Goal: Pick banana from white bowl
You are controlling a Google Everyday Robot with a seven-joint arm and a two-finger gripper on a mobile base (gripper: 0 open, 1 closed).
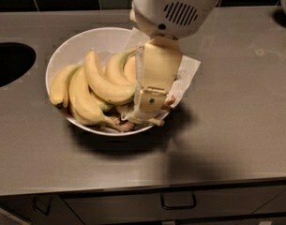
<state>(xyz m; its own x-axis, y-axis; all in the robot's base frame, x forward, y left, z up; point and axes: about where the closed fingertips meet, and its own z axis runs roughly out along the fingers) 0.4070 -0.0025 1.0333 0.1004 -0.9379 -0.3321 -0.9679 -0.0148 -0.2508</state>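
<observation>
We see the white bowl [79,43] on the grey bench [236,125], left of centre. It holds a bunch of yellow bananas [102,81], lying curved across the bowl's 9 o'clock half, with their brown stems gathered near its 5 o'clock rim. White paper [188,71] lines the bowl and sticks out over the rim at 3 o'clock. The gripper [148,110] comes down from the arm's white housing [173,6] at 12 o'clock of the view. It hangs over the bowl's 3 o'clock side, its cream tip well above the banana stems. We cannot tell whether the gripper is released or clenched, or whether it has hold of anything. A dark round opening [6,64] sits in the bench at 9 o'clock of the bowl. A drawer handle [178,201] shows below the bench edge at 6 o'clock.
</observation>
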